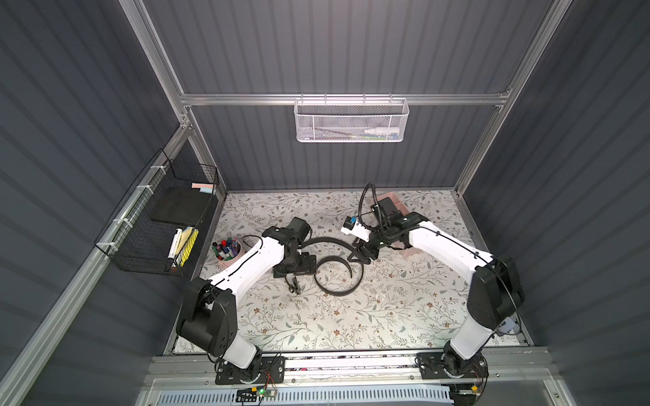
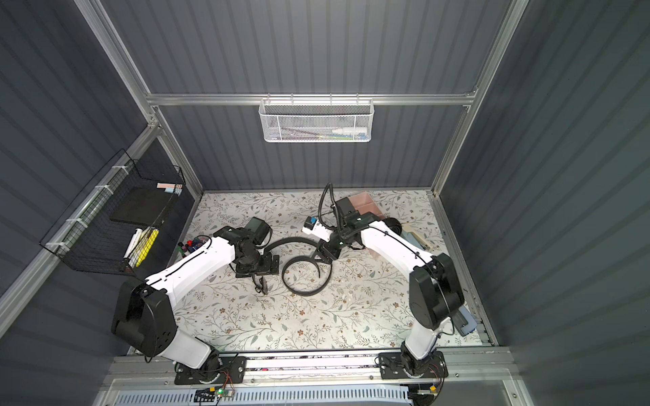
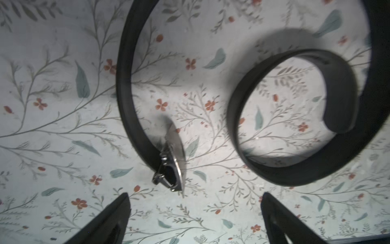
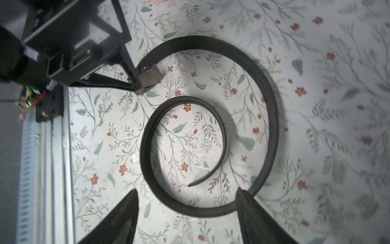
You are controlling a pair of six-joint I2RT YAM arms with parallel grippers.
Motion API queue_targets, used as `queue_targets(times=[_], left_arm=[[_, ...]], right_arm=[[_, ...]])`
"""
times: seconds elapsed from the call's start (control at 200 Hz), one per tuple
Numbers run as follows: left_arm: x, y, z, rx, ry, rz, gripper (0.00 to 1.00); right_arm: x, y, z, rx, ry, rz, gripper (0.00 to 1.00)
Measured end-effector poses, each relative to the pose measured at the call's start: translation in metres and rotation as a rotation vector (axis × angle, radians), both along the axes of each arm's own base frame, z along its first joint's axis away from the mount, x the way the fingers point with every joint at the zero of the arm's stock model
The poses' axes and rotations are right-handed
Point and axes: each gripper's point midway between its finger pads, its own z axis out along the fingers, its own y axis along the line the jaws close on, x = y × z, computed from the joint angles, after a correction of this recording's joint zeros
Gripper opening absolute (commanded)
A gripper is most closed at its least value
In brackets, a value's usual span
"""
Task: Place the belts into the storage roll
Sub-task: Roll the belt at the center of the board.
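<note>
Spiralling on edge, belt (image 4: 272,118) aims its buckle (image 3: 171,169) nearward; left gripper (image 3: 195,194) and right gripper (image 4: 186,190) jaws spread.

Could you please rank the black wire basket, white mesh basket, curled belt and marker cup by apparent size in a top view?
1. black wire basket
2. white mesh basket
3. curled belt
4. marker cup
Both baskets hang nearer the camera, which flatters their size.
</note>
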Motion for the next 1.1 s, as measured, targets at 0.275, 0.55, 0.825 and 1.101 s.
queue_targets(times=[0.275, 0.55, 0.825, 1.101], left_arm=[[0.002, 0.030, -0.014, 0.035, 0.019, 0.023, 0.99], [0.010, 0.044, -0.037, 0.054, 0.071, 0.036, 0.99], [0.033, 0.044, -0.052, 0.067, 0.105, 0.018, 0.99], [0.065, 0.039, -0.066, 0.071, 0.110, -0.010, 0.84]], right_arm=[[0.017, 0.043, -0.068, -0.211, -0.133, 0.269, 0.72], [0.042, 0.049, -0.120, -0.321, -0.146, 0.271, 0.68], [0.055, 0.056, -0.135, -0.323, -0.148, 0.236, 0.31], [0.055, 0.057, -0.135, -0.326, -0.108, 0.158, 0.00]])
